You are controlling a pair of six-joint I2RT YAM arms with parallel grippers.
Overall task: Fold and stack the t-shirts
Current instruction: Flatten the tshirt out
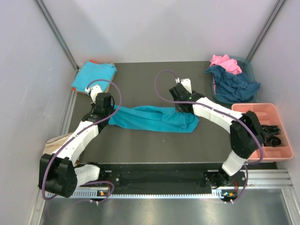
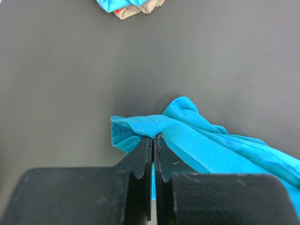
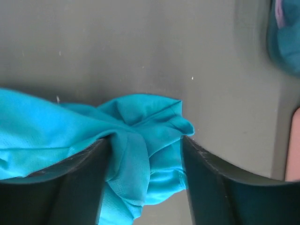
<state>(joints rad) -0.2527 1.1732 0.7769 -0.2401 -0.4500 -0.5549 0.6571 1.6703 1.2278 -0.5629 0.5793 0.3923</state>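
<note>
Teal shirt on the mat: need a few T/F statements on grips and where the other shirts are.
1. The left gripper is shut on an edge of the teal t-shirt. True.
2. The right gripper is clamped shut on it. False: its jaws stand apart, with cloth bunched between them.
3. A folded teal shirt lies at the mat's far left corner. True.
4. The pink shirt and navy shirt lie folded on the mat. False: both sit crumpled in the bin at far right.
</note>
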